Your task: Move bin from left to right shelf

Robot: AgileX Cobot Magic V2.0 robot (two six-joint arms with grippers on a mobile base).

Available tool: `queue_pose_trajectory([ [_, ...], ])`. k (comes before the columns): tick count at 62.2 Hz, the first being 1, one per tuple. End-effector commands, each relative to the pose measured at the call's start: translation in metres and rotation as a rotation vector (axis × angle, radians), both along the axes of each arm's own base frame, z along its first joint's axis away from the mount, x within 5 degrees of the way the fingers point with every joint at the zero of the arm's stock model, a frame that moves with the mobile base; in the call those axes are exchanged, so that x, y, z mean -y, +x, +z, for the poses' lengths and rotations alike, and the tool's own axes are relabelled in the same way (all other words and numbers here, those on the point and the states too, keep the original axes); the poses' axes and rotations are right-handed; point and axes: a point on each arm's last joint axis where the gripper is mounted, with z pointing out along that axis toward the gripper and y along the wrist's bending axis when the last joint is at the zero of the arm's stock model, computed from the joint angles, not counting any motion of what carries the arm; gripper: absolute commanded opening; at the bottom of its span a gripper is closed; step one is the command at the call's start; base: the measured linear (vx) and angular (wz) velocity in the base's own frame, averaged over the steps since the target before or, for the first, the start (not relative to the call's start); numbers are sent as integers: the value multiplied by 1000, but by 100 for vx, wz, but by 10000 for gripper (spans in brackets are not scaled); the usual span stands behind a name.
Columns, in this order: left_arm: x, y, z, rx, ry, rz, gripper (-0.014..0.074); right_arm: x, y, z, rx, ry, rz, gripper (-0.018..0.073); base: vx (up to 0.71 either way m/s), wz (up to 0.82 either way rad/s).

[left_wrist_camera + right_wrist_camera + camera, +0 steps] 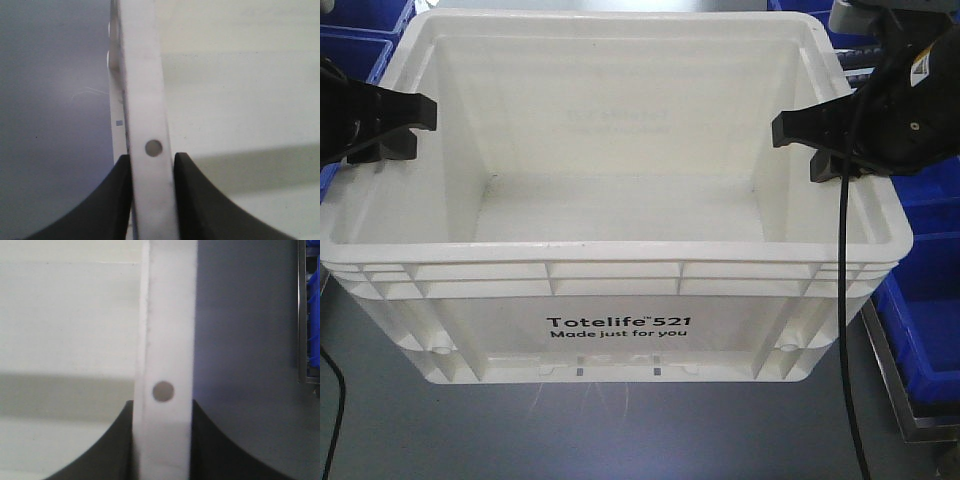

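Grey floor [620, 435] lies under the bin [620, 330]; blue bins [928, 310] flank it.

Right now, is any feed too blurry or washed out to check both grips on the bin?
Front view: sharp, bin print readable, mild glare on the grey surface below. Left wrist: soft close-up, yet left tool clearly clamps the rim. Right wrist: blurrier, rim washed out, right tool visible either side.

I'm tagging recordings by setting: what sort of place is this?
Probably a warehouse or stockroom: a white Totelife tote is held above a grey floor, with blue plastic bins beside it, one on a metal rack.
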Motion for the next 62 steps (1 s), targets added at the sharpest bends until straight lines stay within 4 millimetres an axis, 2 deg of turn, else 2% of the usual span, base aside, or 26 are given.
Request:
queue_pose_trajectory([
  [1, -3, -4, 28, 176, -5, -10, 152, 7, -2, 31, 195, 18, -1, 29, 18, 0],
  [62, -3, -4, 28, 176, -5, -10, 152, 7, -2, 31, 195, 18, -1, 29, 19, 2],
])
